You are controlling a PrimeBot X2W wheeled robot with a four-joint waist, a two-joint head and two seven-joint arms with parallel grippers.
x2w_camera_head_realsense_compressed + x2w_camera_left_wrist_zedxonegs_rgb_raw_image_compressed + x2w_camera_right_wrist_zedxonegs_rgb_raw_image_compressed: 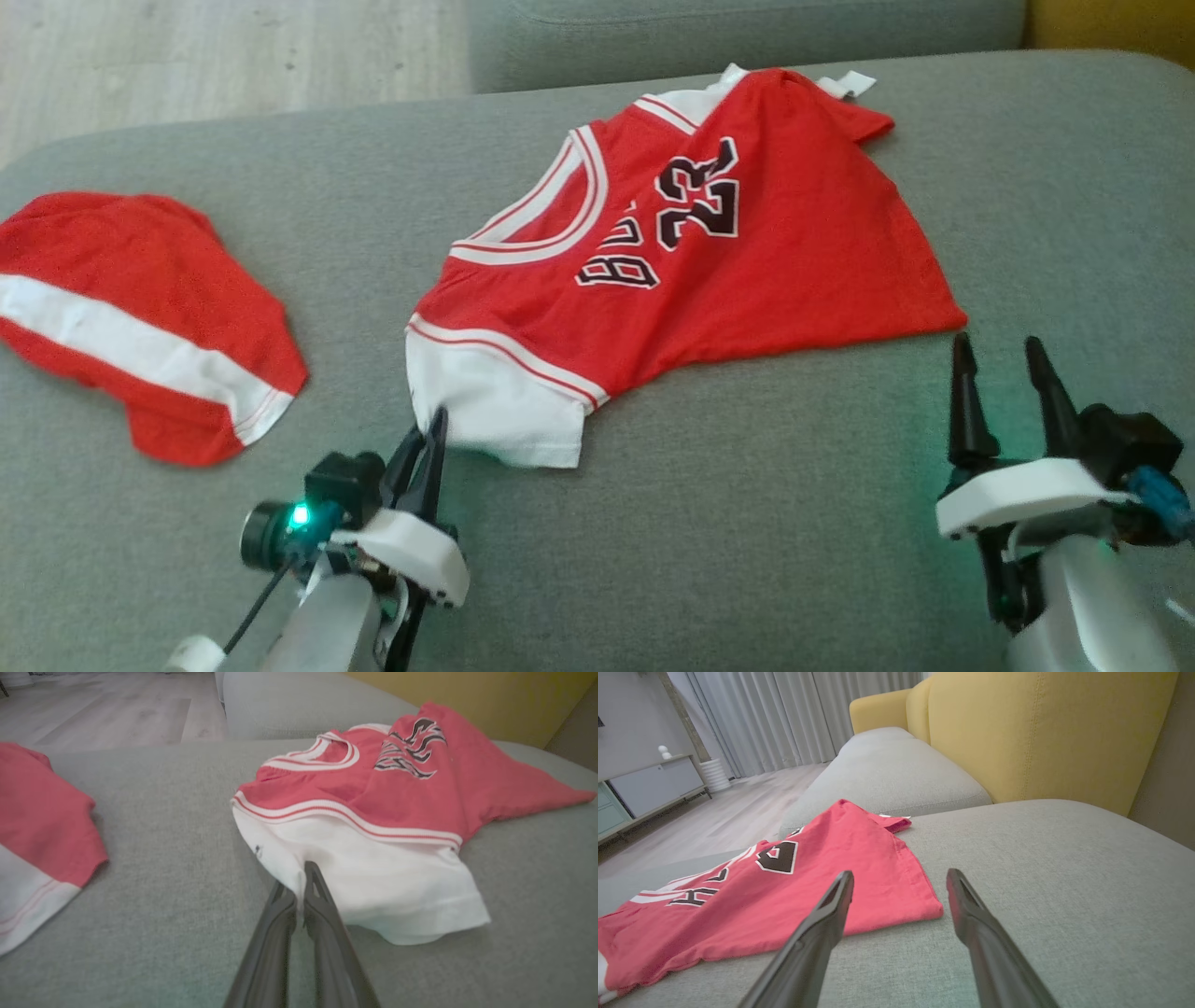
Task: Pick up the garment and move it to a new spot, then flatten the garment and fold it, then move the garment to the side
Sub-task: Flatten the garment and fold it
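Parted right gripper [900,874], red jersey [738,914], cushion [1064,882]

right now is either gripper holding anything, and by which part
The left gripper is shut on the jersey, pinching the near edge of its white sleeve. The right gripper is open and holds nothing.

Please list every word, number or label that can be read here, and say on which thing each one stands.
"23": black numerals on the red jersey, seen turned round in the head view.
"BU": black letters beside the number; a fold hides the rest of the word.
The white tag at the jersey's far edge: too small to read.
The second red garment: no text visible.
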